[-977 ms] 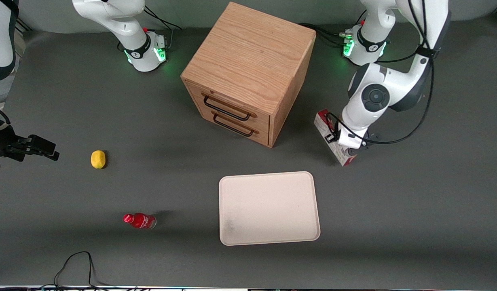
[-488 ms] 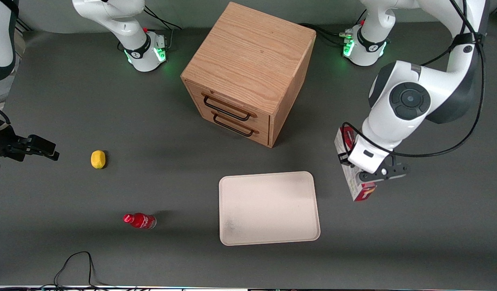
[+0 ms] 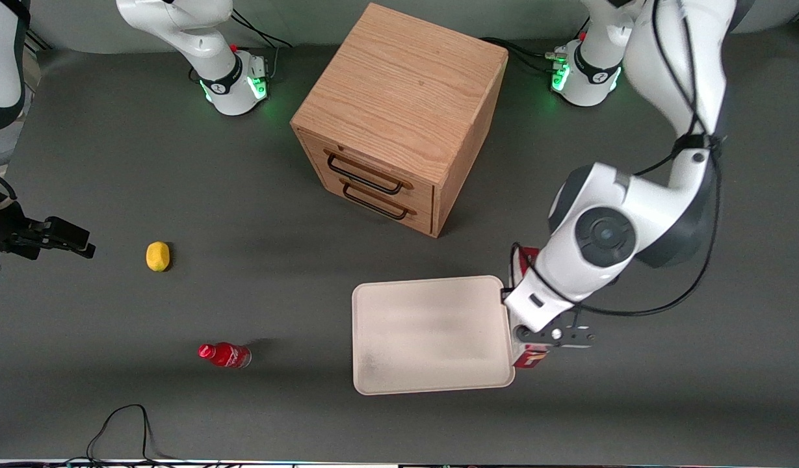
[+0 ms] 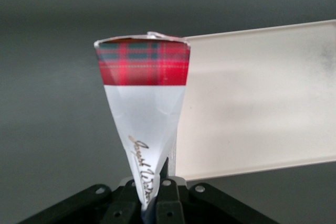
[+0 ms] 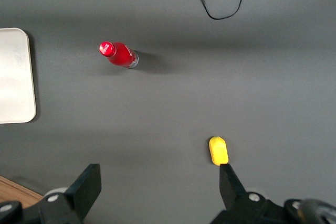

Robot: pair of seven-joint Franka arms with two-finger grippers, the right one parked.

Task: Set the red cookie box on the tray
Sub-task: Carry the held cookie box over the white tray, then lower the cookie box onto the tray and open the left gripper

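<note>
Because the box (image 4: 143, 103) must clear the rim, the gripper (image 3: 537, 338) grasps it aloft just beside the tray (image 3: 432, 377) at the working arm's end.

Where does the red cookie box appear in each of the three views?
Front view: red cookie box in the gripper, mostly hidden by the wrist, beside the tray edge.
Left wrist view: box held in the jaws, tray beside it.
Right wrist view: not in it.
Shared landmark: the tray.
</note>
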